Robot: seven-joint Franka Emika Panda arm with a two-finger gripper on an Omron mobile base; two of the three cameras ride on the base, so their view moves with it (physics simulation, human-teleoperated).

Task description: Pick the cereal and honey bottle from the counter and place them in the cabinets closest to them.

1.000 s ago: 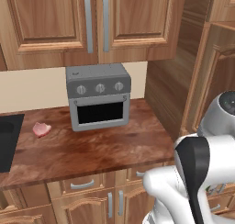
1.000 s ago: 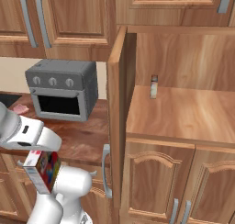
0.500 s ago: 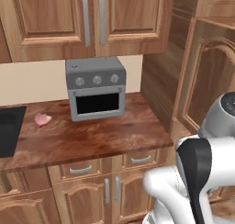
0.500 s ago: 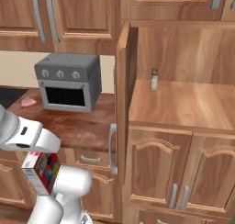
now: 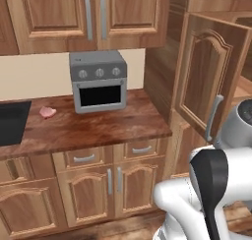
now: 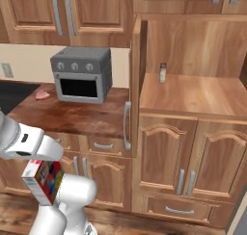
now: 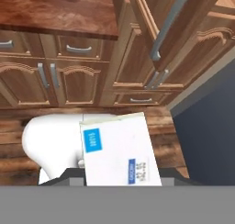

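Cereal (image 6: 43, 181) clamped in the hand (image 6: 36, 154), low before the bench's (image 6: 72, 116) front edge, cabinet door (image 6: 135, 84) ajar.

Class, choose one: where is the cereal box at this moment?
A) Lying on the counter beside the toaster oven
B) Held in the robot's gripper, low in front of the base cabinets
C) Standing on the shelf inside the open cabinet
B: the cereal box hangs in the gripper, off the counter and below the cabinet shelf.
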